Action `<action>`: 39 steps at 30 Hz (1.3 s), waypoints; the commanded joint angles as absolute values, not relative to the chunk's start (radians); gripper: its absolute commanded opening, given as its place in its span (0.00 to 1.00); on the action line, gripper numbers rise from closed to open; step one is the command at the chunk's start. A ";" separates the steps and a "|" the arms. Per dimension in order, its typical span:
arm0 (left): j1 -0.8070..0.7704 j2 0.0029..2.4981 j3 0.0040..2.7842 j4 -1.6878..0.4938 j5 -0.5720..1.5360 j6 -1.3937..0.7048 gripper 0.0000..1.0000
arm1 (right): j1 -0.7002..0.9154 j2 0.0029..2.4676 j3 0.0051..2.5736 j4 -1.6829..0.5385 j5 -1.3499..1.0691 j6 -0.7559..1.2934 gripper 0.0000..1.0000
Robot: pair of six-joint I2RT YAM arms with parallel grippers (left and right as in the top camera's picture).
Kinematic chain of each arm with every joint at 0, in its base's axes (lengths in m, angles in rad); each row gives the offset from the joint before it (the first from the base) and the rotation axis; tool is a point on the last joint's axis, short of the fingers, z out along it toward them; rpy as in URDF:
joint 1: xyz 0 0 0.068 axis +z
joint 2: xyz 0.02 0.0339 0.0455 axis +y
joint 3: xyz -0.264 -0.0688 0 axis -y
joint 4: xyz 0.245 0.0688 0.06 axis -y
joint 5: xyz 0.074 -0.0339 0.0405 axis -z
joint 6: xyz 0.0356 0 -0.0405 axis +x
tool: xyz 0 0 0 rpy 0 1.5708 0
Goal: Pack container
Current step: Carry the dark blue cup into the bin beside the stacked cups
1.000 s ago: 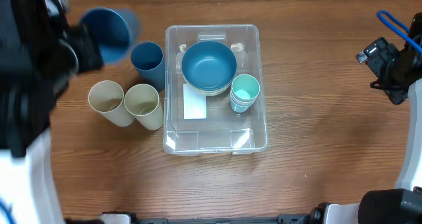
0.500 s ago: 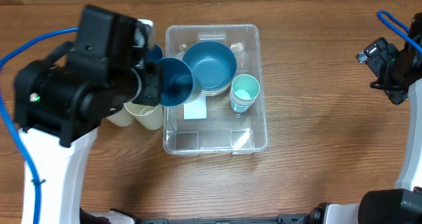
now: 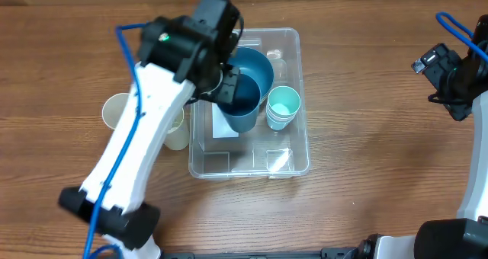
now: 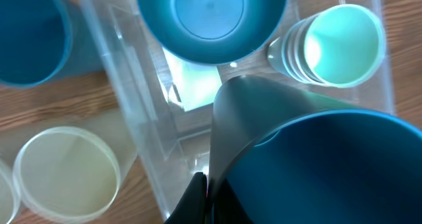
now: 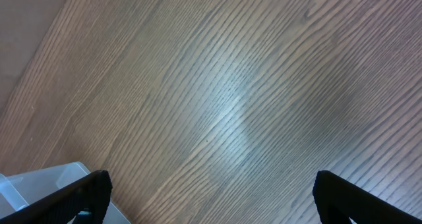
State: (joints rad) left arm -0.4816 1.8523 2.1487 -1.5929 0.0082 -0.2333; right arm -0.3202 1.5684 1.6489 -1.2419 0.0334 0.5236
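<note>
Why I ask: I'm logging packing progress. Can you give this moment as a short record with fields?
left end effector: shut on held cup, blue, inside the outline of the container
right end effector: open, over bare table
in container: blue bowl; mint cups, stacked
outside, to its left: loose blue cup; cream cups

You're working at a robot lab bench, not in a home. A bare brown wood-grain table (image 3: pixel 366 175) holds a clear plastic rectangular bin (image 3: pixel 252 164) and plain cream plastic cups (image 3: pixel 118 110). A white-and-black robot arm (image 3: pixel 145 129) reaches over them, and a loose blue cable (image 3: pixel 456 27) loops at the table's edge.
</note>
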 commanded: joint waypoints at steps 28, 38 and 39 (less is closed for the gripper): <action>-0.505 1.963 2.200 -1.545 0.041 -0.160 0.30 | -0.321 1.565 1.655 -1.235 0.039 0.528 1.00; -0.477 1.821 2.214 -1.639 -0.041 -0.172 0.41 | -0.321 1.565 1.655 -1.235 0.039 0.528 1.00; -0.476 1.819 2.214 -1.659 -0.041 -0.172 0.41 | -0.321 1.565 1.655 -1.235 0.039 0.528 1.00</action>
